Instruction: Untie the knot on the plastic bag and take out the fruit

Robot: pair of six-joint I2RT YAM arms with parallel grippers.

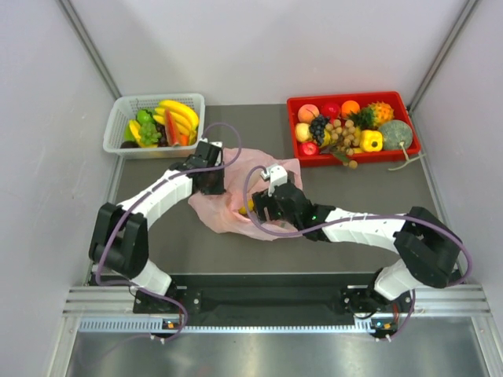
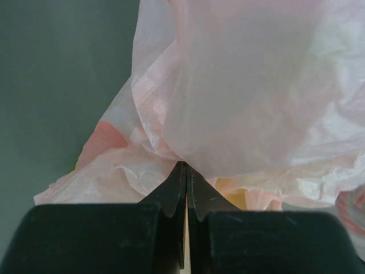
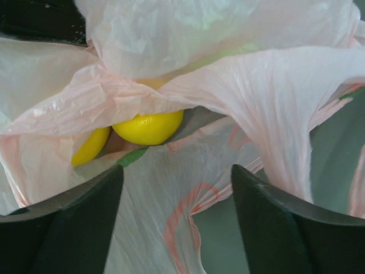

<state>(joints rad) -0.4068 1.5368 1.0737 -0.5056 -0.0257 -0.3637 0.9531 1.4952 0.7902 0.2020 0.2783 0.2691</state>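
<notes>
Two round yellow fruits [image 3: 149, 127] under crinkly, translucent pale-pink plastic bag [image 3: 274, 97]

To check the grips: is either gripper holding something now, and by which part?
The left gripper pinches the plastic bag by a fold of film. The right gripper is open, holding nothing.
</notes>
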